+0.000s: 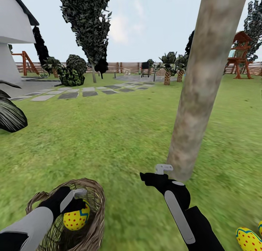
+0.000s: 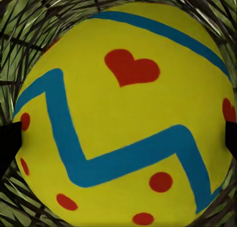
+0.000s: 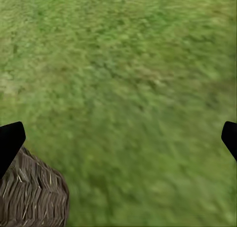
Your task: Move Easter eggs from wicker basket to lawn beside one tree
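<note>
The wicker basket (image 1: 92,222) sits on the lawn (image 1: 109,134) at the lower left. My left gripper (image 1: 78,204) reaches into it and is open around a yellow Easter egg (image 1: 74,219) with red dots. In the left wrist view that egg (image 2: 123,123) shows a blue zigzag band, with black fingertips (image 2: 9,143) at its sides. Two more eggs (image 1: 248,238) lie on the grass at the lower right, close to the tree (image 1: 198,98) with the pale trunk. My right gripper (image 1: 155,174) hangs open and empty just before the trunk's foot, over grass (image 3: 128,89), with the basket rim (image 3: 29,197) beside it.
A grey stepping-stone path (image 1: 72,94) crosses the grass farther off. A dark leafy plant (image 1: 11,116) stands at the left edge below the white house (image 1: 11,25). Short palms (image 1: 167,69), a wooden fence (image 1: 123,66) and a red playset (image 1: 240,54) line the far side.
</note>
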Motion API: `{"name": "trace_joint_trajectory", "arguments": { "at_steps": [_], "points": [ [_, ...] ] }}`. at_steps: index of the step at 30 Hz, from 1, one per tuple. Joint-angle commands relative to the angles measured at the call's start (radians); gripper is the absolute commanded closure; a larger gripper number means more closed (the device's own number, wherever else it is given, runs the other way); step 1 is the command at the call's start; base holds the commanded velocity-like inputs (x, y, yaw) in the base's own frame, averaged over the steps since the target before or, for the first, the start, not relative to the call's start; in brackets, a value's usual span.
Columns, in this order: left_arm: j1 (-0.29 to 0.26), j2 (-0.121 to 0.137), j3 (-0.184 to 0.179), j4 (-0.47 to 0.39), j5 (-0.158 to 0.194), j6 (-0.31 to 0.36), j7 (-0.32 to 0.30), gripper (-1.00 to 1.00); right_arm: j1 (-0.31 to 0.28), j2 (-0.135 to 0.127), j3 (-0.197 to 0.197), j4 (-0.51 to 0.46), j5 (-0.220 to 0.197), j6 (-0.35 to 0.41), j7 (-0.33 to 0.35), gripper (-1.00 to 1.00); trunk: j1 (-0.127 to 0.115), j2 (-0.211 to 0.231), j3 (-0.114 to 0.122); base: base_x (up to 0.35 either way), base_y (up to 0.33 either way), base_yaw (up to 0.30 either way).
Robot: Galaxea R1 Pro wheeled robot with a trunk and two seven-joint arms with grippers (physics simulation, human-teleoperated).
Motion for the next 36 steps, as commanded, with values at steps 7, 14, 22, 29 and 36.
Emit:
{"name": "trace_joint_trajectory", "arguments": {
  "at_steps": [7,14,22,29,36],
  "points": [
    [0.000,0.001,-0.007,-0.002,0.010,0.005,0.008,1.00,-0.001,0.000,0.001,-0.001,-0.010,0.002,-0.011,-1.00,-0.003,0.001,0.026,0.000,0.000,0.000],
    [0.000,0.002,-0.007,-0.002,0.011,0.034,0.007,1.00,-0.001,0.000,0.001,-0.001,-0.009,0.002,-0.011,-1.00,-0.006,0.003,0.053,0.000,0.000,0.000],
    [0.000,0.001,-0.007,-0.002,0.009,0.070,0.013,1.00,-0.002,0.000,0.001,-0.001,-0.009,0.002,-0.010,-1.00,-0.030,0.045,0.080,0.000,0.000,0.000],
    [0.000,0.001,-0.008,-0.003,0.008,0.121,0.013,1.00,-0.002,0.000,-0.007,-0.001,-0.010,0.006,-0.011,-1.00,-0.057,0.094,0.102,0.000,0.000,0.000],
    [0.000,0.000,-0.010,-0.003,0.006,0.162,0.013,1.00,-0.001,0.000,-0.023,-0.001,-0.011,0.009,-0.011,-1.00,-0.084,0.143,0.124,0.000,0.000,0.000]
  ]
}}
